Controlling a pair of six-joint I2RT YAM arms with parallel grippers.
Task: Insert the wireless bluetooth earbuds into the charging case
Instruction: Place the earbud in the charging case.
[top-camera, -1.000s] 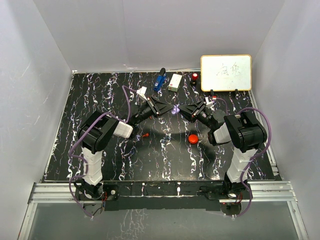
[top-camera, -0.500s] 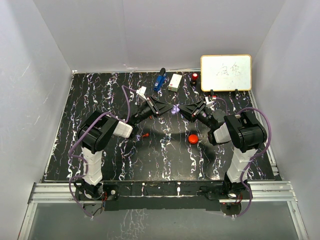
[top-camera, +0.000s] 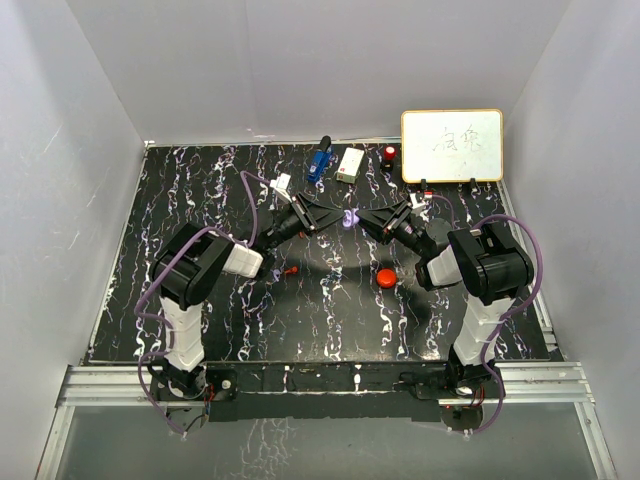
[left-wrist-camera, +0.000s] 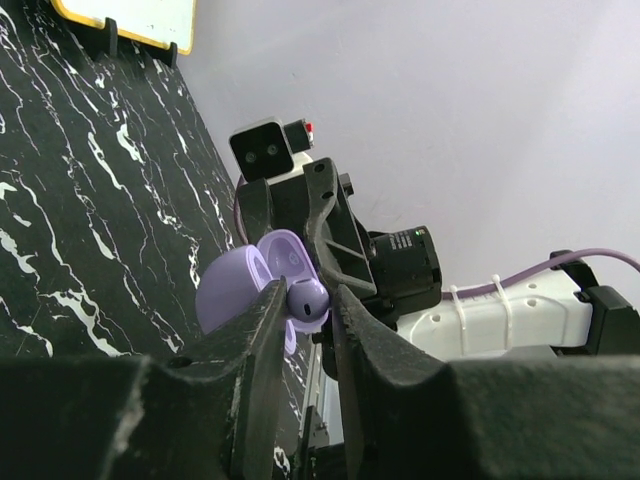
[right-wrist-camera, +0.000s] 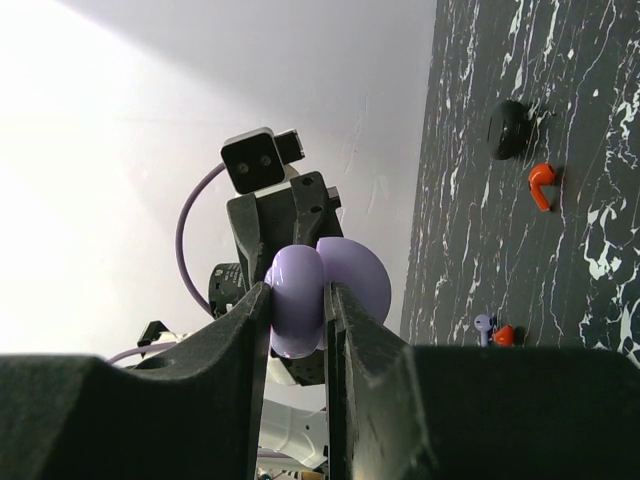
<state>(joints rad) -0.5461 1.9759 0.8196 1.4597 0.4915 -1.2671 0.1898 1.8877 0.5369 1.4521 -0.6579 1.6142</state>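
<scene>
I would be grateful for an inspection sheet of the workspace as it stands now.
Surface: black, white-veined table.
Job's things: purple earbud at the open purple case, above the table; red earbud and red case lying on it.
Clutter: blue gadget, white box at far edge.
Grippers: left gripper opening around purple earbud; right gripper shut on purple case.
Cables: purple cables run along arms.
Surroundings: white walls; whiteboard far right.

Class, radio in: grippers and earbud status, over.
Left gripper opening around small purple plastic earbud. Right gripper shut on round purple charging case. Earbud at the case, seating unclear. Nothing seen between them.
</scene>
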